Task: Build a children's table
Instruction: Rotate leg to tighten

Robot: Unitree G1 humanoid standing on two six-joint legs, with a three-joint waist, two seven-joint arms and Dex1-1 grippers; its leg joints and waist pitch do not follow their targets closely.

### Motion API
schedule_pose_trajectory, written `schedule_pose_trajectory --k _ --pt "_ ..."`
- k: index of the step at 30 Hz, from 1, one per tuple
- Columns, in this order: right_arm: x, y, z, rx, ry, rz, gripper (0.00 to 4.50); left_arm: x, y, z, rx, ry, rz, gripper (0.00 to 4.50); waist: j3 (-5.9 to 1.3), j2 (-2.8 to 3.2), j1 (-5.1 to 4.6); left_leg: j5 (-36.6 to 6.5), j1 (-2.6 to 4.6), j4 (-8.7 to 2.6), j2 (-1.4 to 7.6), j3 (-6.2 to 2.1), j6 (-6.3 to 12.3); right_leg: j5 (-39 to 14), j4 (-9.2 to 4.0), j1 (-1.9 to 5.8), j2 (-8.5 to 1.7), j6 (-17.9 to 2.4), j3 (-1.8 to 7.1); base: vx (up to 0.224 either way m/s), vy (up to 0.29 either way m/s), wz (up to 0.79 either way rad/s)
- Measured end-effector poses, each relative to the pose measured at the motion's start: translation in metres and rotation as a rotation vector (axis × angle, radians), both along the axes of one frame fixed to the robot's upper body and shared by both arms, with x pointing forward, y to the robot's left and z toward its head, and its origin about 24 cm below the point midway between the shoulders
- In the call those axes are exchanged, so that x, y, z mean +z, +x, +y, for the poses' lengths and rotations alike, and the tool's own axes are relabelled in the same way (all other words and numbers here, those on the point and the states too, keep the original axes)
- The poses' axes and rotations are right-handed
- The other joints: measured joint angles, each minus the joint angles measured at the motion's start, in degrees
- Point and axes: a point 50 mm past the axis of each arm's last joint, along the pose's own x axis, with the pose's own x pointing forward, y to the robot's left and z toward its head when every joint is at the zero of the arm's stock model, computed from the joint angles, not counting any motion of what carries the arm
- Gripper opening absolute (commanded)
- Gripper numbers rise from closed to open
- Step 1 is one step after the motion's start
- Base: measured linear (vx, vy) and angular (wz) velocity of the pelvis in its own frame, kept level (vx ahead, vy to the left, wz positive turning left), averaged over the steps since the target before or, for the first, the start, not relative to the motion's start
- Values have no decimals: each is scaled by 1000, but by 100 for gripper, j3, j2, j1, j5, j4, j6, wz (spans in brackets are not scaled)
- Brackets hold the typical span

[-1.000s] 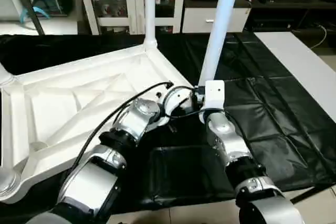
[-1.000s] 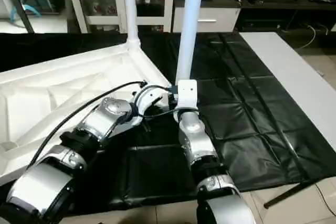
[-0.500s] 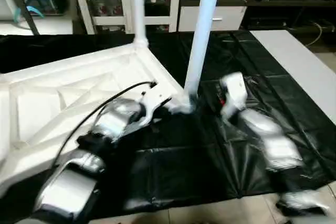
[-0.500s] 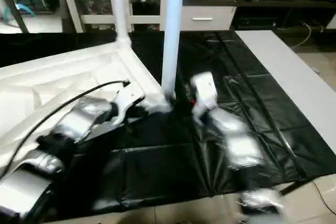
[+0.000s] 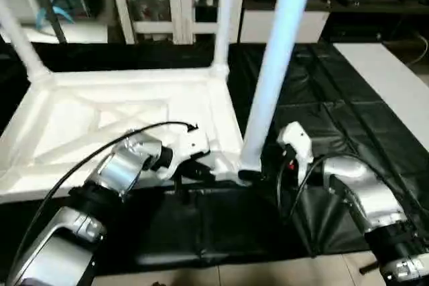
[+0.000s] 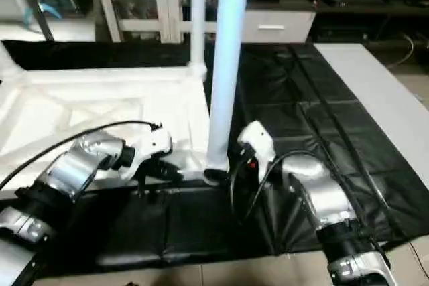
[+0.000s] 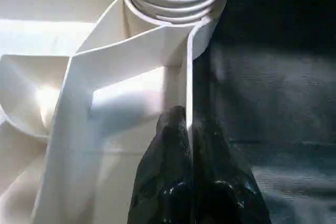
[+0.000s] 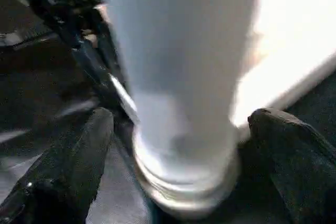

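The white table top (image 5: 120, 122) is laid ribbed side up on the black-covered surface (image 5: 348, 105). Legs are stood upright in its corner sockets, the near leg (image 5: 271, 78) pointing straight up. The left hand (image 7: 191, 177) is pinched together on the top's edge wall; the right hand (image 8: 178, 161) is spread apart around the leg's base.

Right end effector (image 8: 173, 145) released leg (image 5: 271, 78); opened wide
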Motion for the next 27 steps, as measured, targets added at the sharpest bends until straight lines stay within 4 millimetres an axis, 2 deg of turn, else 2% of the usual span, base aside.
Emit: schedule_pose_trajectory --k 5,10,11,17,18,23,24,27 --pt "-3 2 2 16 -32 -6 444 1 0 -1 1 4 -3 0 -1 -10 16 0 -1 -1 1 -1 0 0 1 0 1 1 -3 0 0 0" --pt "-2 9 5 10 -29 -15 398 1 0 -1 5 2 -5 0 -1 -11 32 0 -4 -1 1 -1 0 0 1 -3 1 1 -2 0 0 0" --pt "-3 9 6 10 -25 -11 377 1 0 -1 6 2 -6 0 -1 -11 40 0 -4 -1 1 -1 0 0 1 -2 1 1 -3 0 0 0" --pt "-6 10 7 11 -28 -7 344 1 0 -2 9 2 -7 0 -1 -13 53 1 -3 2 1 -1 1 0 3 -1 1 0 -2 0 0 0" --pt "-6 11 7 12 -31 -10 320 1 0 -1 9 3 -7 0 -1 -13 55 1 -2 2 2 -1 1 0 4 -1 1 0 -2 0 0 0" --pt "-7 11 9 16 -28 -15 299 0 0 0 13 5 -3 0 -3 -20 54 1 0 3 2 0 1 0 6 0 1 0 -1 0 0 0" --pt "-8 12 9 12 -26 -15 281 0 -1 0 15 5 -2 0 -4 -20 49 1 4 3 2 0 0 0 6 1 1 0 0 0 0 0" --pt "-11 13 14 -22 -8 -11 273 -1 0 0 33 3 4 0 -8 -27 13 2 15 5 2 0 -2 0 19 10 2 1 1 0 0 0"
